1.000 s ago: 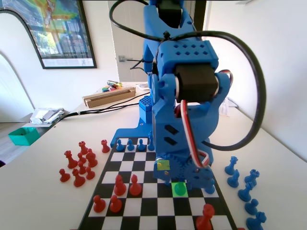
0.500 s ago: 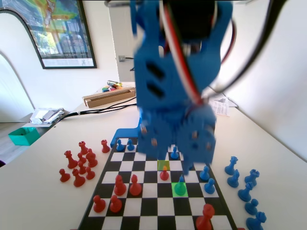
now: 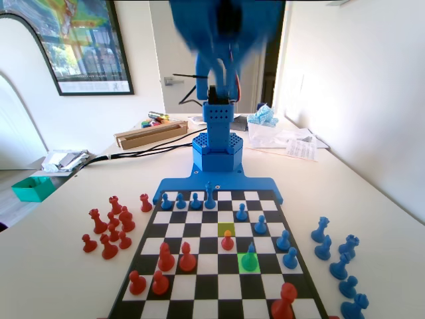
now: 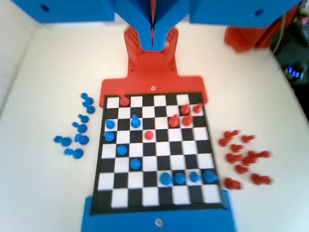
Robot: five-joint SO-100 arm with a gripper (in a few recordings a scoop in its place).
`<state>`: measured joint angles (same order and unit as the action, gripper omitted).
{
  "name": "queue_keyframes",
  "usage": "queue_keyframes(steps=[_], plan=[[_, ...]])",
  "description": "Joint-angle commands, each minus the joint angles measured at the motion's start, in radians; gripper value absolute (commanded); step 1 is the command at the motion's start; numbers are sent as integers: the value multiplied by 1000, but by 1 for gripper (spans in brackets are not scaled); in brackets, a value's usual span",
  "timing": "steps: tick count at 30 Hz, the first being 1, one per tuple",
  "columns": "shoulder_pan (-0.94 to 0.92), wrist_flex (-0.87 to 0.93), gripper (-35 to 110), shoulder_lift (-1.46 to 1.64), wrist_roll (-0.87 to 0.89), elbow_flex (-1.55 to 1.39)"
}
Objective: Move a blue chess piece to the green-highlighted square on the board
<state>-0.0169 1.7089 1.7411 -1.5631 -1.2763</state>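
The hand (image 4: pixel 153 29) hangs from the top edge of the wrist view with its two jaws pressed together to a thin seam and nothing between them, so it carries no piece. It looks down on the whole board (image 4: pixel 198 164) from high up, which fits an arm that has let go and pulled clear; in the fixed view the arm is a blurred blue mass at the top of the picture, above its base at the board's far end. The blue chess piece (image 3: pixel 250 256) stands upright on the green-highlighted square (image 3: pixel 243 266), in the right half of the board in the fixed view, free of any grip, so the placing looks done. Just beyond it and one file to the left, a red pawn (image 3: pixel 227 241) stands beside the yellow-olive highlighted square (image 3: pixel 226 228), which I judge to be the square the pawn left. Other blue pawns sit to the right of it on the board, and captured blue pieces lie on the table (image 3: pixel 60 279) off the board's right side, red ones off its left. Against the frame a second earlier, the change is large: then the arm was bent low over the board, hiding the squares just beyond the green one; half a second ago it was lifting, with the pawn already on green; now it is up and away and the board is open to view.
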Motion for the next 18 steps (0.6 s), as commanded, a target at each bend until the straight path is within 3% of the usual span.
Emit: queue_keyframes(steps=[1,10,18], plan=[[-23,91,1,314,-95,-55],[-40,127,1,706,-219,-328],[-29,34,1,956,-252,-620]])
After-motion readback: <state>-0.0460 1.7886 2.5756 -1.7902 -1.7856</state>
